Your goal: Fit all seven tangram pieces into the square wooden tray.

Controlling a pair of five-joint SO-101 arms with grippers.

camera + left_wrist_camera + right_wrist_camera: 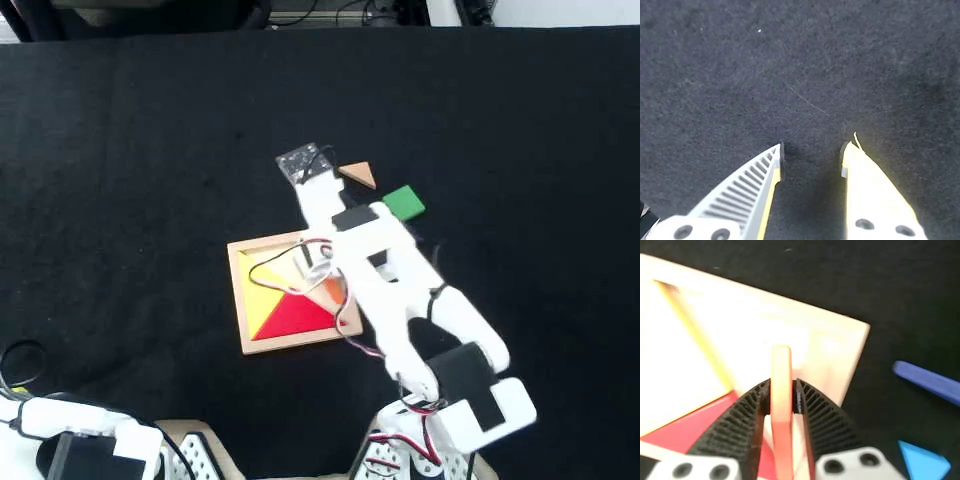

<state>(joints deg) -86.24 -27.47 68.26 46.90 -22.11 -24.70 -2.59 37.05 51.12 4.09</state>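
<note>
Lab workbench: black cloth (130, 140), cables (375, 12)

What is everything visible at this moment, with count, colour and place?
wooden tray: 1, pale wood, middle of the table
yellow triangle: 1, yellow, flat in the tray
red triangle: 1, red, flat in the tray beside the yellow one
orange piece: 1, orange, held on edge over the tray
tan triangle: 1, tan, on the cloth beyond the tray
green square: 1, green, on the cloth beside the tan triangle
dark blue piece: 1, on the cloth outside the tray
light blue triangle: 1, on the cloth near the dark blue piece
black cloth: 1, covers the table
left pincer: 1, open over bare cloth
right pincer: 1, shut on the orange piece
</note>
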